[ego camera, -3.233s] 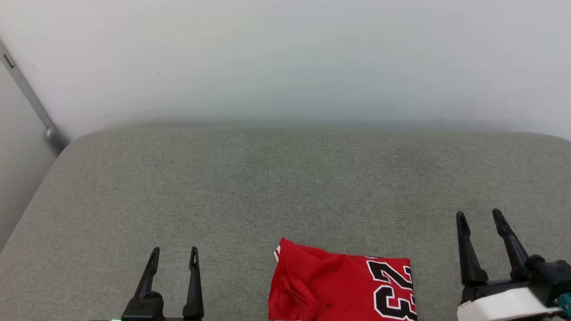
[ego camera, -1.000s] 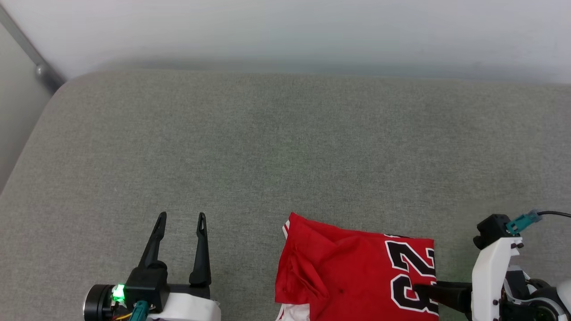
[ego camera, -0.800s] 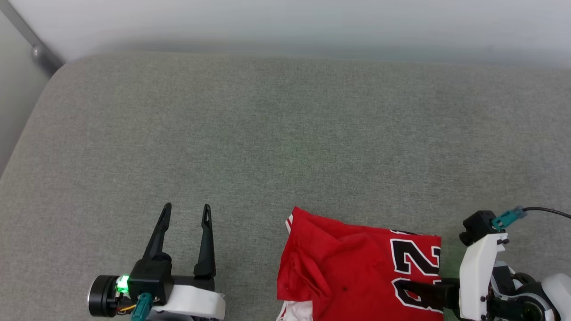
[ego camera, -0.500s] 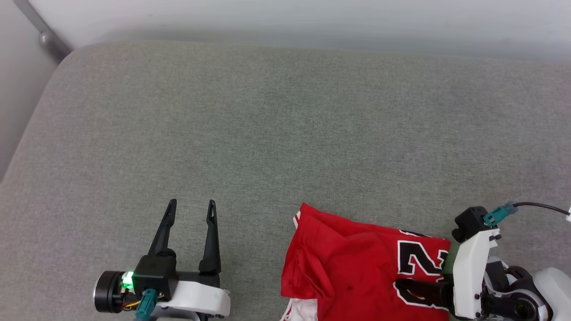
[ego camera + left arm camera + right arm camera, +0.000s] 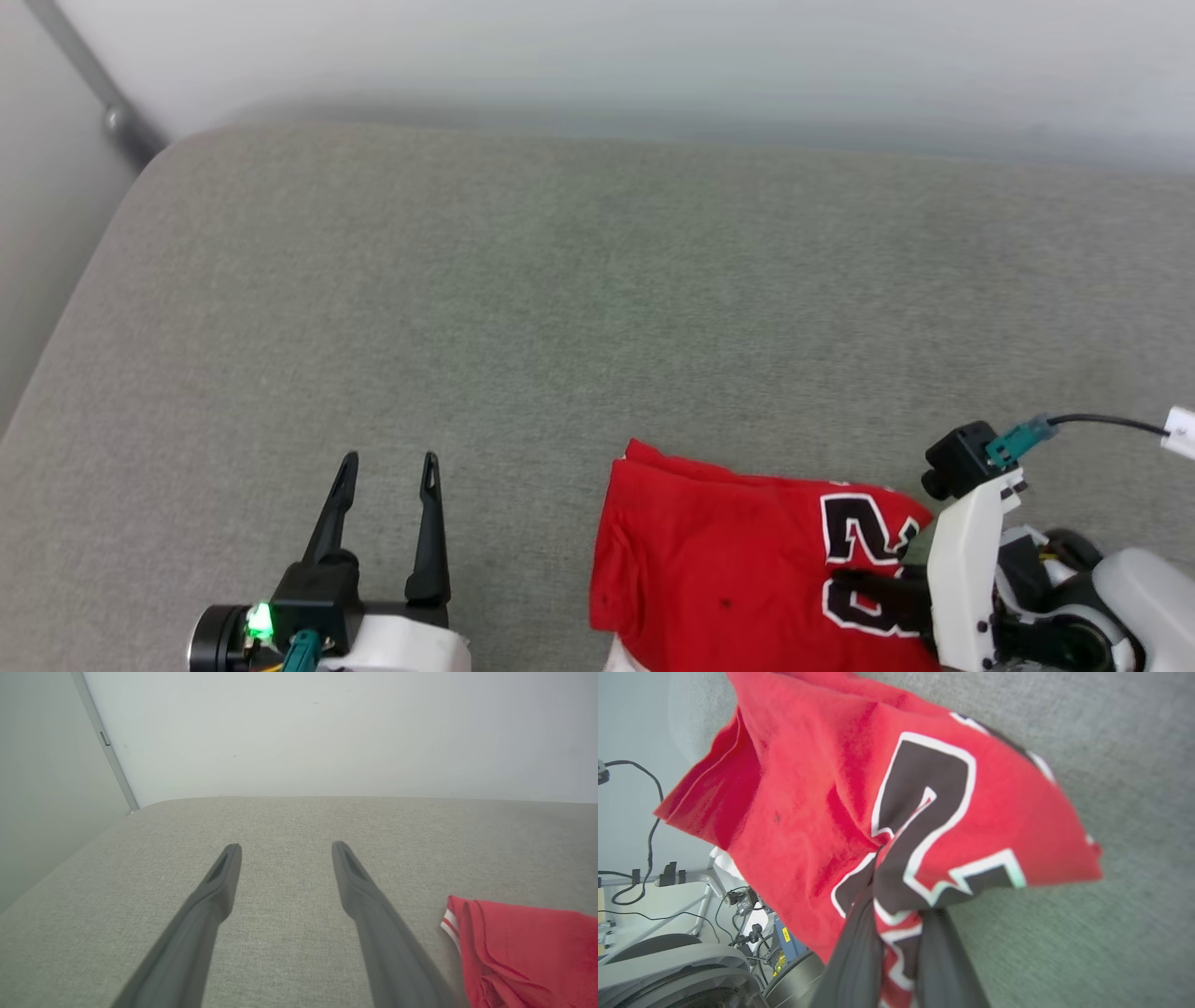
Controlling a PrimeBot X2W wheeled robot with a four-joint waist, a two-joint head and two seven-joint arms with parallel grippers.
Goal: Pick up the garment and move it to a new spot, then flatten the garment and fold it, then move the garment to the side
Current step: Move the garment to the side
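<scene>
The garment (image 5: 728,560), a red shirt with a black-and-white number, lies bunched at the near edge of the grey cushion (image 5: 560,280). My right gripper (image 5: 845,583) comes in from the right and is shut on the fabric at the number. In the right wrist view the two fingers (image 5: 859,942) pinch a fold of the garment (image 5: 808,788), whose right edge lifts off the cushion. My left gripper (image 5: 388,462) stands open over bare cushion, well to the left of the shirt. In the left wrist view the left gripper (image 5: 286,848) holds nothing, and the garment (image 5: 523,952) lies at the lower right.
A pale wall (image 5: 597,56) runs behind the cushion's far edge. A grey metal bar (image 5: 93,84) slants down at the far left corner. Below the cushion's near edge, the right wrist view has cables and the robot's base (image 5: 668,952).
My right gripper has shut on the garment at the number and the fabric there has bunched and lifted. The left gripper stays open. The head camera has shifted.
</scene>
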